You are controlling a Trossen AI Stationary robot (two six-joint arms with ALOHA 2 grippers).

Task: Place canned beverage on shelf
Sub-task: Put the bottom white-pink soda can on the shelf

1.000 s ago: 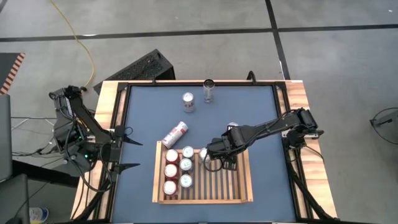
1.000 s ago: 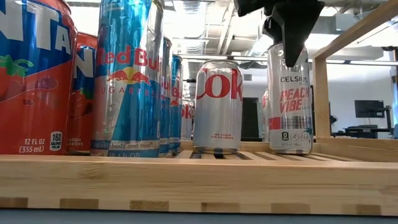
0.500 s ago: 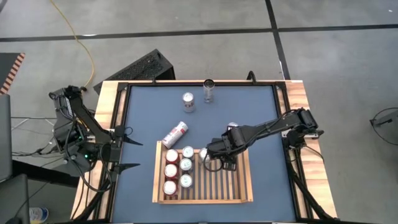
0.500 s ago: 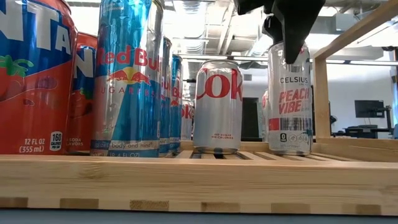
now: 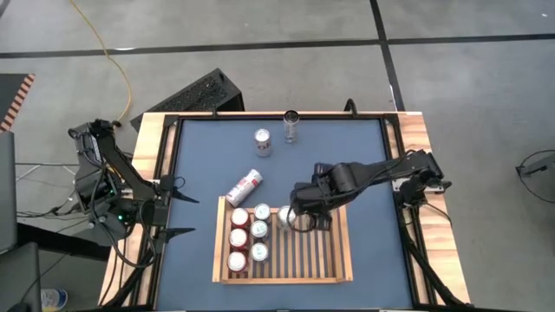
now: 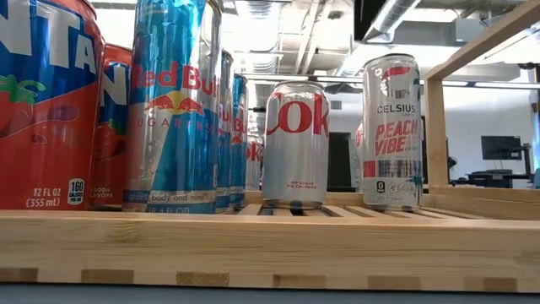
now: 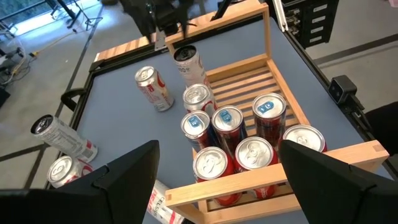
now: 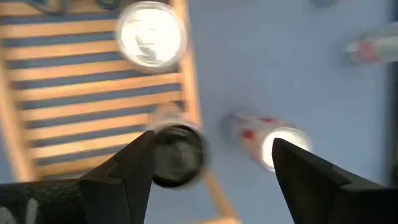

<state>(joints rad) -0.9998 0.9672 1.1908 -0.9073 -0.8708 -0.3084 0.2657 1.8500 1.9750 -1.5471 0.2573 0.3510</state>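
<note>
Four cans wait outside the shelf (image 5: 342,251); nearest, toward centre frame, the tipped can (image 5: 244,186) lies diagonally just upper-left of it, closer to the open, empty right tool (image 5: 299,221).

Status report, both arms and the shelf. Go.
Right gripper open, above the shelf's back edge, holding nothing. Celsius can upright on the shelf, free. Left gripper open, parked at the table's left edge. Four cans remain on the tabletop.

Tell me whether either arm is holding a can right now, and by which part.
Nothing is held. The right gripper hangs open above the shelf, clear of the Celsius can; the left gripper waits open.
</note>
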